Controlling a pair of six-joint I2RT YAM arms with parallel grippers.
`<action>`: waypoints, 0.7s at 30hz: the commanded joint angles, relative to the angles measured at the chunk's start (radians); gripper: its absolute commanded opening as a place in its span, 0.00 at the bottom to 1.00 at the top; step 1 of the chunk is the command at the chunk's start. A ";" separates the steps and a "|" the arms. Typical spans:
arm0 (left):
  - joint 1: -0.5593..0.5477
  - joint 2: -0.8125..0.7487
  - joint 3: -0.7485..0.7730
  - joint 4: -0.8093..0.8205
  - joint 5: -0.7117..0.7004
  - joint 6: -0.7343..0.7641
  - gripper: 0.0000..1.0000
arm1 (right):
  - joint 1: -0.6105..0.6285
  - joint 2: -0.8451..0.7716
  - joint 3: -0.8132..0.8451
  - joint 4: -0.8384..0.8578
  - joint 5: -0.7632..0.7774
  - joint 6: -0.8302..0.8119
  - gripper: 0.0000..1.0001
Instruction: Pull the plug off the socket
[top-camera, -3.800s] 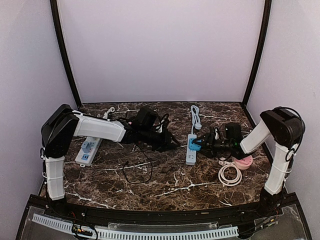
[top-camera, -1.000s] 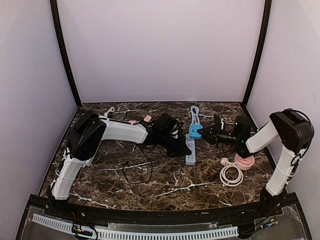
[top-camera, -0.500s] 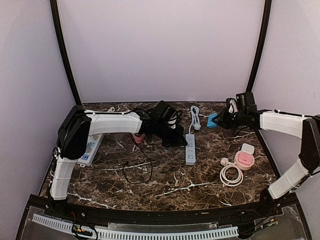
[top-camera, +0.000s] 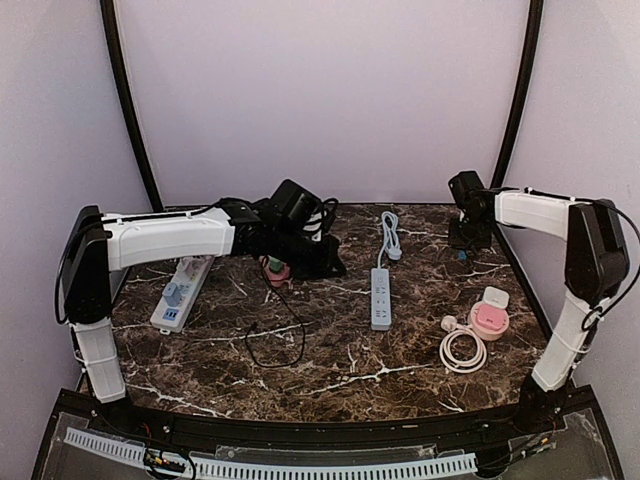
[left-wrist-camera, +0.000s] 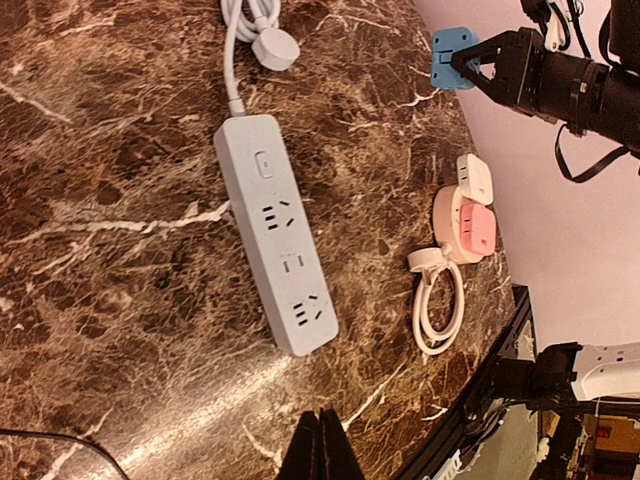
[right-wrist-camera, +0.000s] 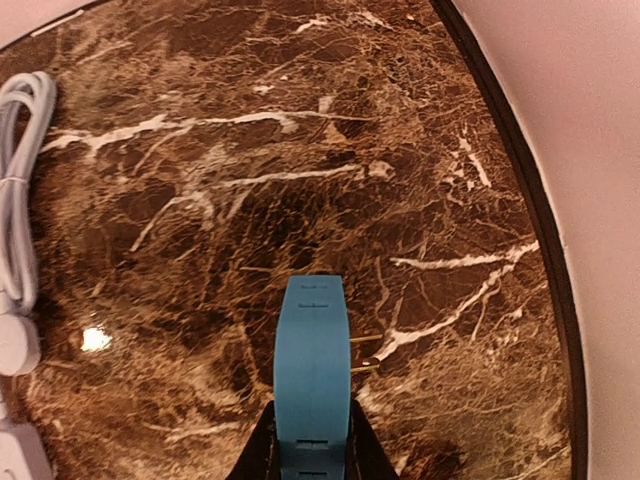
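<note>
Clamping the blue plug (right-wrist-camera: 312, 370) between its two fingers (right-wrist-camera: 260, 455), the right gripper (right-wrist-camera: 312, 445) holds it by its near end. The plug's body runs straight out ahead of the fingertips. Both finger pads press against the plug's flat sides, so the jaws stand only as wide as the plug. Two thin brassy pins stick out sideways from the plug, just ahead of the right-hand finger. The brown marble table (right-wrist-camera: 200, 150) lies below them; whether the plug touches it cannot be told.

From the left wrist view, the left gripper (left-wrist-camera: 315, 445) has its fingers pressed together with nothing between them. The white power strip (left-wrist-camera: 278, 250) lies flat on the marble just ahead of those closed fingertips. It is slightly to their left, with its sockets facing up and its cord leading away from the fingers. Far ahead and to the right of the same fingers, the plug shows at the tip of the right gripper, well apart from the strip.

From above, the right gripper points downward, off to the side of the strip's far end. A pink round case (left-wrist-camera: 465, 225) and a coiled white cable (left-wrist-camera: 438, 305) lie to the right of the left fingers, beyond the strip.
</note>
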 joint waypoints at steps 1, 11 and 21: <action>0.011 -0.090 -0.059 -0.047 -0.049 0.037 0.00 | -0.005 0.122 0.127 -0.089 0.186 -0.069 0.00; 0.015 -0.163 -0.133 -0.030 -0.074 0.021 0.00 | -0.010 0.334 0.297 -0.129 0.283 -0.159 0.03; 0.015 -0.165 -0.151 0.005 -0.067 -0.001 0.00 | -0.010 0.380 0.320 -0.103 0.211 -0.201 0.22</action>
